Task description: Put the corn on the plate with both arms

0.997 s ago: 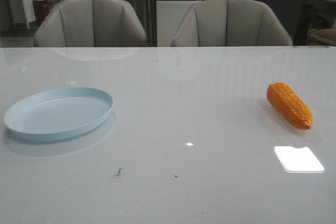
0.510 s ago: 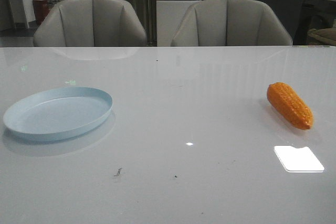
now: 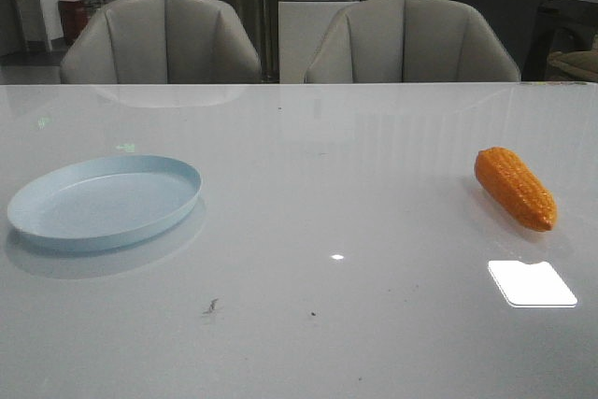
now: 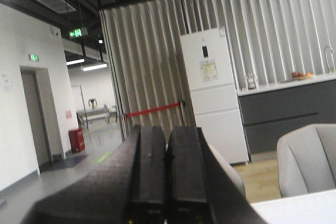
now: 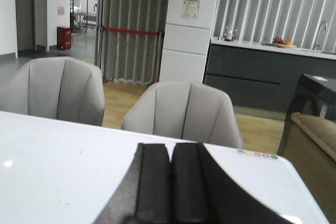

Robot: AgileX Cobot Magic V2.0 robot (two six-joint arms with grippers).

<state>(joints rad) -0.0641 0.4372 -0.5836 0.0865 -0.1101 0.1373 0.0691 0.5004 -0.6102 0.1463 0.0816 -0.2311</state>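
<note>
Lying well apart, corn (image 3: 516, 188), plate (image 3: 103, 203), chairs (image 3: 161, 39) behind

No text can be read: the paper label (image 4: 208, 70) on the white refrigerator (image 4: 213, 95) is too blurred.

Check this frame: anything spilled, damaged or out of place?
Nothing stands out. The corn lies intact on the table's right side, the plate sits flat and empty on the left; only small dark specks mark the near tabletop.
</note>
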